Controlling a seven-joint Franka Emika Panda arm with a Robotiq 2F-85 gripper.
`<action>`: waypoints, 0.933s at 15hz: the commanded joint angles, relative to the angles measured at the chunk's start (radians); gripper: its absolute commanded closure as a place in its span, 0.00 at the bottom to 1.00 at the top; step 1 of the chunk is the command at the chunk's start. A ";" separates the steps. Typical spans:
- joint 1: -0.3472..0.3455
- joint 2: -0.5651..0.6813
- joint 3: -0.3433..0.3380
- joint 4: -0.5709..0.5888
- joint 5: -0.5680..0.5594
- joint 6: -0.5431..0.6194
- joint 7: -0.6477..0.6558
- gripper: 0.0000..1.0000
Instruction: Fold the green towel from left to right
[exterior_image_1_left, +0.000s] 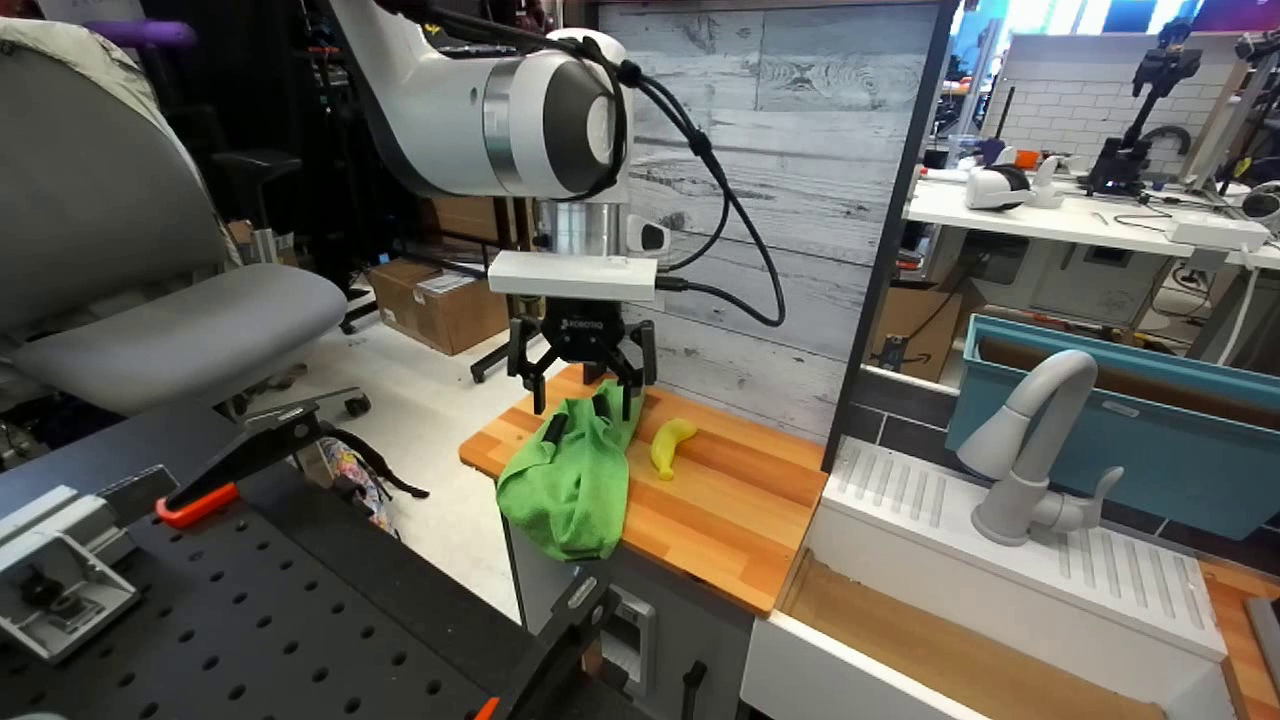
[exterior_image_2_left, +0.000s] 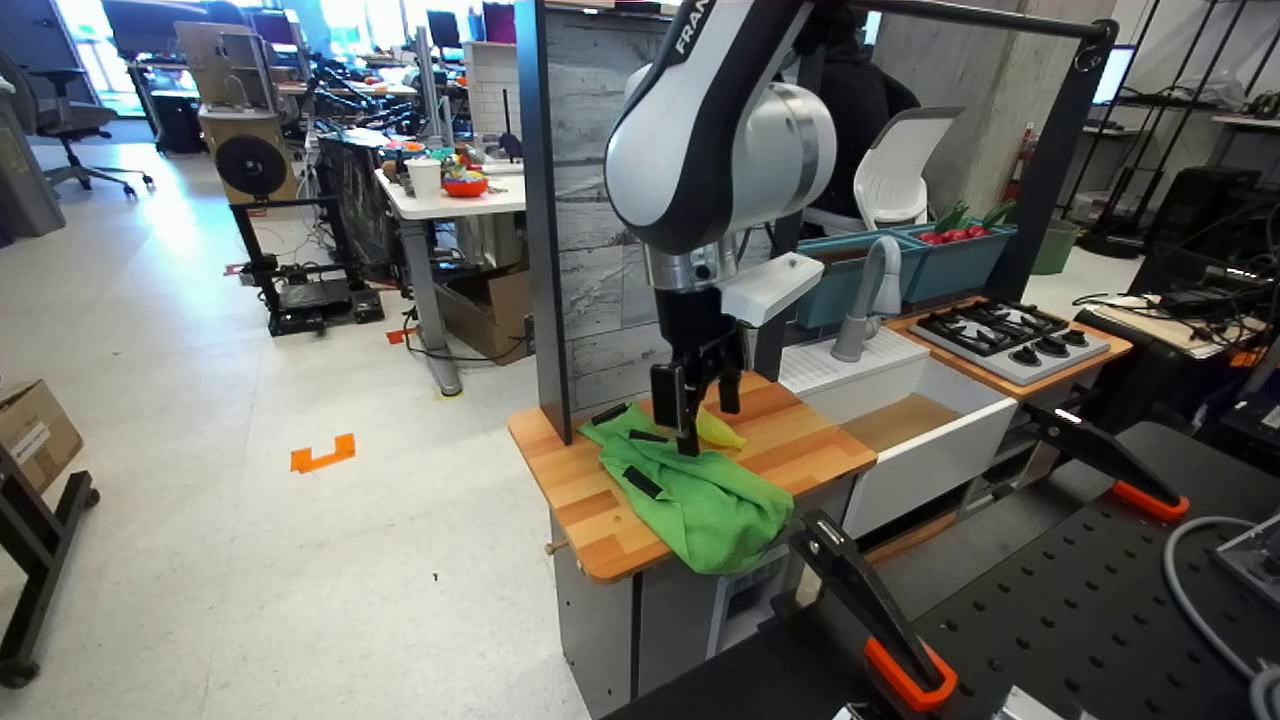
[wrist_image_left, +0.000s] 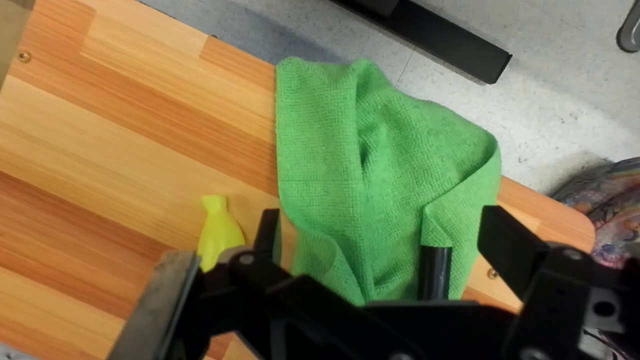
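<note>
The green towel (exterior_image_1_left: 570, 490) lies wrinkled on the wooden counter, and its front part droops over the counter's edge in both exterior views. Black strips mark it in several places, one of them a black piece (wrist_image_left: 435, 272) between my fingers in the wrist view. Part of its right side is folded over onto itself there, and the gripper body hides its near end. My gripper (wrist_image_left: 380, 215) points down above the towel, jaws wide apart with nothing held. Its fingers (exterior_image_2_left: 668, 395) stand on either side of the cloth; the exact gap down to it is hard to judge.
A yellow banana-like object (wrist_image_left: 220, 230) sits on the wooden counter (exterior_image_1_left: 740, 510) beside the towel, close to one finger. A grey wood-look panel (exterior_image_1_left: 750, 220) rises behind the counter. The white sink (exterior_image_1_left: 900, 640) and its faucet (exterior_image_1_left: 1035, 450) adjoin it.
</note>
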 joint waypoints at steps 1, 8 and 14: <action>0.034 0.073 0.000 0.088 -0.028 -0.017 0.016 0.00; 0.090 0.154 0.010 0.183 -0.041 -0.023 0.009 0.00; 0.111 0.210 0.014 0.258 -0.040 -0.042 -0.004 0.00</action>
